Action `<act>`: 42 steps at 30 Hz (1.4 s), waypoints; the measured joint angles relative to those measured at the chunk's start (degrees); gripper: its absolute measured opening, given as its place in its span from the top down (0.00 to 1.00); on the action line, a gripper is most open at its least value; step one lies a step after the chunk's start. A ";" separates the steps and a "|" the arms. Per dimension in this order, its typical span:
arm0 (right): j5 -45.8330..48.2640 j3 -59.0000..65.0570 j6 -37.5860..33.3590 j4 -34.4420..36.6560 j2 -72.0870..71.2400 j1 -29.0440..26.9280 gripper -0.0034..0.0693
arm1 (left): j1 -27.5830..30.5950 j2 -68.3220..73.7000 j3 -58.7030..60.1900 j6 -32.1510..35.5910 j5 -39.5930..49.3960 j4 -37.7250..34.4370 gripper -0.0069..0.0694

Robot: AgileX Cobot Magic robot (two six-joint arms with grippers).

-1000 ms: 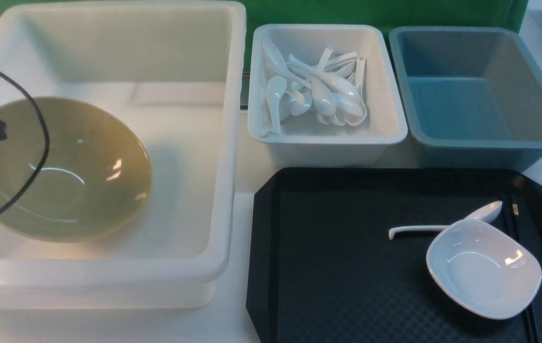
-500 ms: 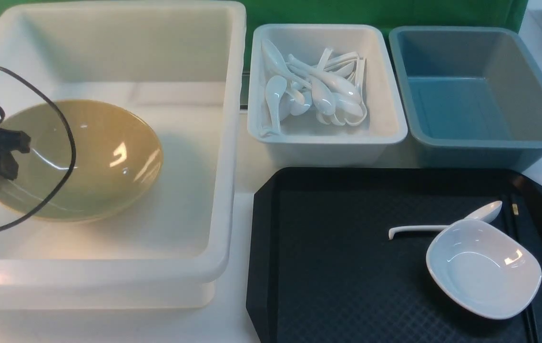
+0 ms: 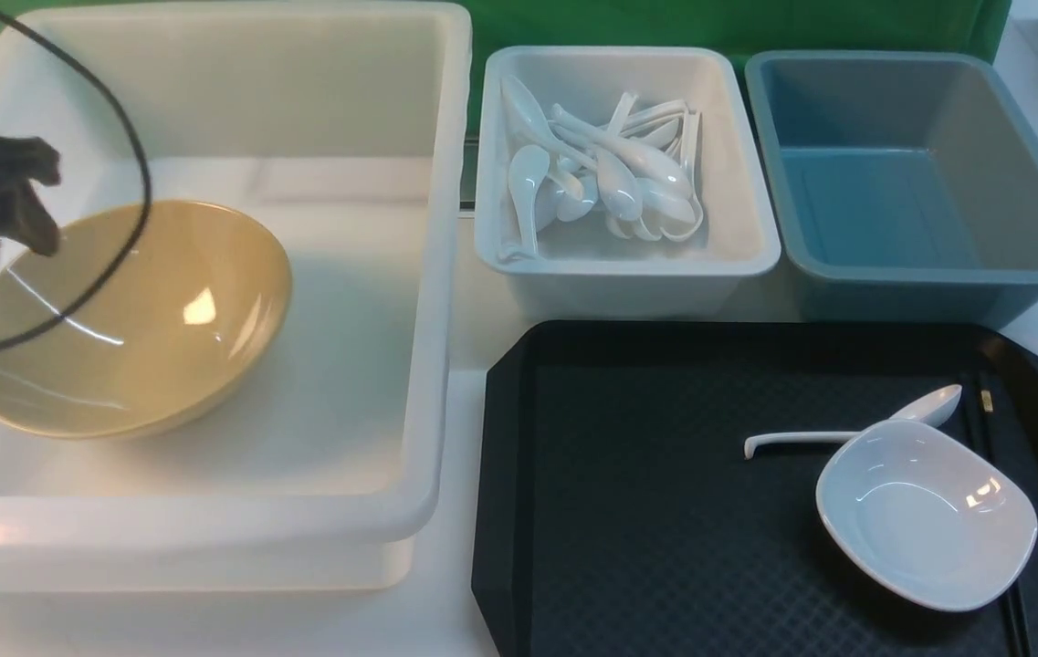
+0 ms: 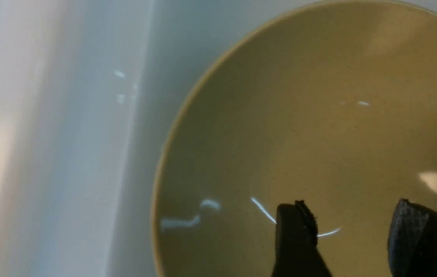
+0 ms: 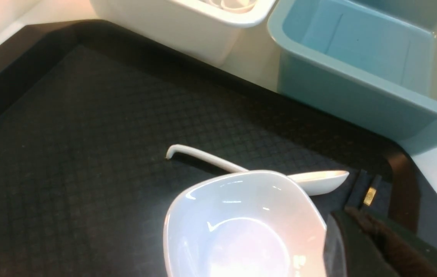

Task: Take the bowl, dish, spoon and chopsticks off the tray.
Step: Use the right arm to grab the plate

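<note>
Bowl (image 3: 126, 319) is off the tray (image 3: 665, 547) and down inside the big white tub (image 3: 445, 274). Its rim looks tipped rather than level, so we read this as the letting-go of item one. The left claw (image 4: 351, 219) hangs over the bowl's inside near the rim on the robot's left, fingers spread, holding nothing. To finish this well we want a straight rise out of the tub with no sideways sweep. A finger catching that flaring, glossy rim could rock or slide the bowl, and the black cable (image 3: 140, 210) looping over it must not snag either. On the tray three things are left: the dish (image 3: 925, 516), the spoon (image 3: 802, 440) and the chopsticks (image 5: 368, 191). The dish's rim covers the spoon's neck, and the chopsticks run along the tray's right edge with the dish lying across them. We judge the dish should go first, freeing the other two. The right claw (image 5: 356, 246) shows just one dark finger beside the dish, but it stands nearly closed. A firm pinch on the glazed rim and a level lift should keep the spoon from being dragged along.
</note>
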 joint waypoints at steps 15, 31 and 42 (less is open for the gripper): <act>0.00 1.06 0.24 0.00 0.04 0.00 0.89 | -1.27 8.60 1.98 -21.16 1.96 25.52 0.89; -0.88 1.06 1.97 0.00 0.04 0.00 0.89 | -2.36 1.74 2.05 -25.82 6.82 29.00 0.89; 21.62 -11.62 3.71 -0.92 8.94 0.00 0.72 | -14.19 -27.46 5.38 -9.39 -5.67 7.28 0.89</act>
